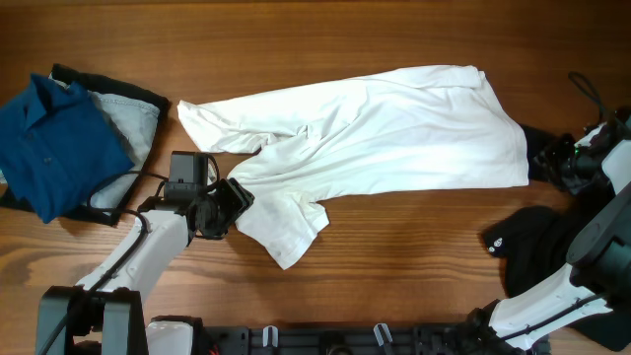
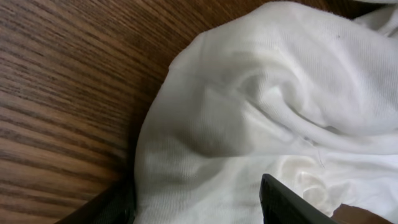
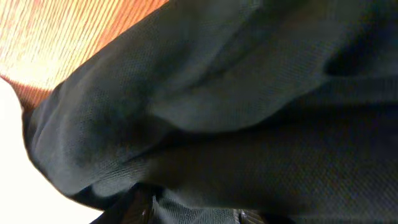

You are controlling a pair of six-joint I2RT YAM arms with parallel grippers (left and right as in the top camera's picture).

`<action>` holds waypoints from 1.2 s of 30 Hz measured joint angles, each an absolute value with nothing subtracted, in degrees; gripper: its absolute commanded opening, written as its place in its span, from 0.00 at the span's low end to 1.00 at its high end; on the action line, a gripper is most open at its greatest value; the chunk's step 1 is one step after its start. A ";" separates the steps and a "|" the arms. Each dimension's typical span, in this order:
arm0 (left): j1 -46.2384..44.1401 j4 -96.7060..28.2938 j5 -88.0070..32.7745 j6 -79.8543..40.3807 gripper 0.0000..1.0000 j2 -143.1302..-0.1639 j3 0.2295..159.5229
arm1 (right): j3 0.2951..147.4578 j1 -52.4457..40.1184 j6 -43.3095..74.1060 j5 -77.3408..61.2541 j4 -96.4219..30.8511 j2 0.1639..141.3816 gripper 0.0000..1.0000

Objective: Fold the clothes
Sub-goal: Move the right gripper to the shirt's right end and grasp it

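Observation:
The white T-shirt [image 1: 394, 128] lies crumpled across the middle of the table, no print showing. My left gripper [image 1: 234, 197] is at its lower-left edge by a sleeve. In the left wrist view, white fabric [image 2: 280, 93] fills the gap between my two fingers [image 2: 193, 208], and its edge is lifted slightly off the wood. My right gripper [image 1: 564, 158] is at the shirt's right end on a black garment [image 1: 540, 148]. In the right wrist view, black cloth [image 3: 217, 112] covers nearly everything and lies between the fingers [image 3: 193, 214].
A blue shirt [image 1: 49, 138] lies on a pale grey-blue garment [image 1: 133, 123] at the far left, black cloth under them. Another black garment [image 1: 532, 247] lies at the front right beside the right arm. Bare wooden table [image 1: 296, 39] shows at the back.

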State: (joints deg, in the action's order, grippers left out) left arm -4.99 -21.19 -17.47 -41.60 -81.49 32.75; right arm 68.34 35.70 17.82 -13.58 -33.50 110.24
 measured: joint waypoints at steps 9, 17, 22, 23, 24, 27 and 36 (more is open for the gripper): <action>-4.99 -21.21 -17.45 -41.60 0.63 -81.52 32.75 | 68.07 35.90 22.04 -11.00 -24.84 110.26 0.04; -4.99 -21.19 -17.45 -41.60 0.63 -81.54 32.75 | 85.86 45.45 30.61 -10.57 -26.72 110.24 0.07; -4.99 -21.17 -17.50 -41.60 0.66 -81.54 32.77 | 87.64 47.53 29.67 -11.09 -30.24 110.24 0.60; -4.99 -21.17 -17.54 -41.60 0.66 -81.54 32.82 | 87.70 46.70 28.08 -13.04 -32.38 110.24 0.60; -4.99 -21.15 -17.67 -41.60 0.67 -81.54 32.84 | 87.70 45.76 26.22 -15.09 -35.33 110.24 0.60; -4.99 -21.19 -17.72 -41.60 0.68 -81.56 32.91 | 87.83 42.26 20.80 -19.94 -47.03 110.24 0.61; -4.99 -21.58 -17.89 -41.58 0.68 -81.56 33.01 | 74.70 28.97 17.10 -15.31 -56.84 110.24 0.63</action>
State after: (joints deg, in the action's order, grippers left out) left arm -4.99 -21.58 -17.89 -41.58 -81.56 33.01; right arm 74.70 28.97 17.10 -15.31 -56.84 110.24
